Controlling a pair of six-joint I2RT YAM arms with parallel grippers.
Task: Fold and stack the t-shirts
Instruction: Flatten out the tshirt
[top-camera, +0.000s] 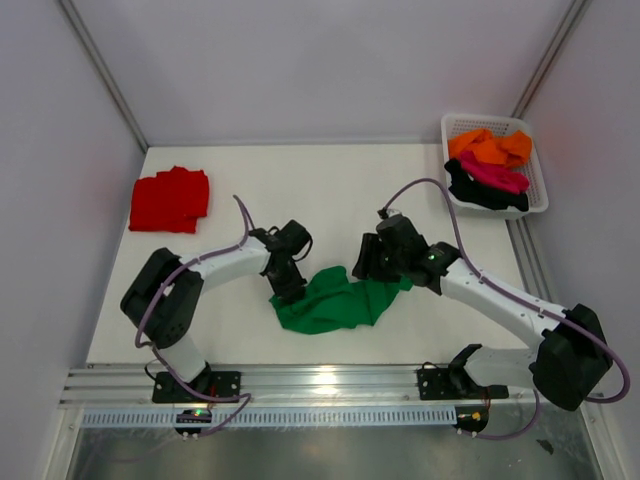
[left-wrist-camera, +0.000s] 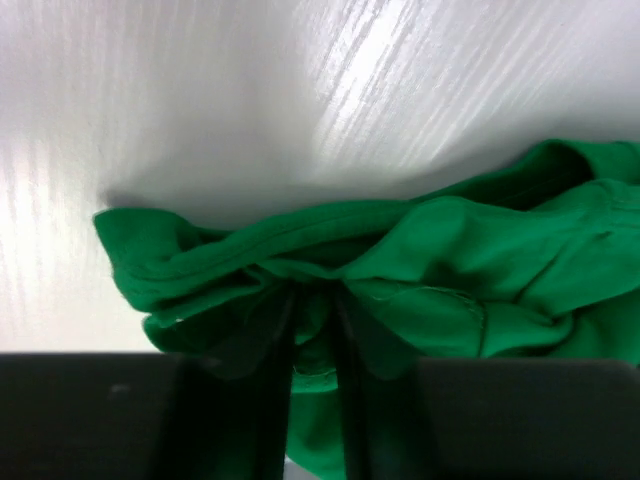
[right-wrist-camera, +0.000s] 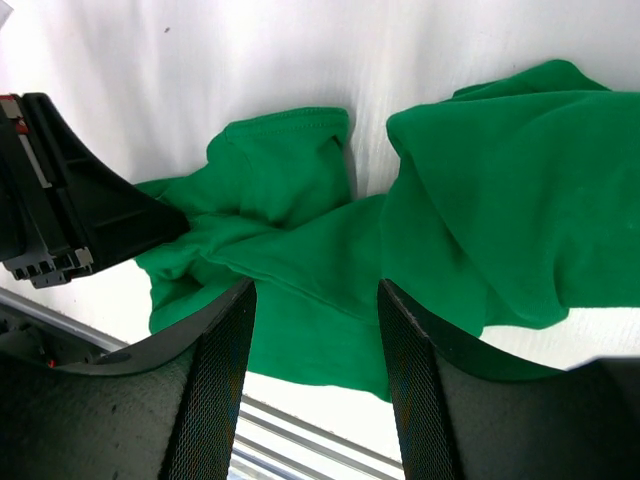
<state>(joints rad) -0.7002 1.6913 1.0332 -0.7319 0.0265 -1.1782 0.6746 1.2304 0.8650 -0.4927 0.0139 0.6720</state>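
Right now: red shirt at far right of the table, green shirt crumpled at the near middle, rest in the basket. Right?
No. The red shirt lies at the far left; the top external view shows it. The green shirt is crumpled at the near middle, the rest in the basket.

A white table (top-camera: 330, 190) fills the middle, and a white plastic mesh basket (top-camera: 487, 119) sits at its far right corner. Along the near edge runs a silver metal rail (top-camera: 320, 381) with a perforated strip (top-camera: 330, 417) just below it. Pale grey walls (top-camera: 330, 60) close in the far side and both flanks
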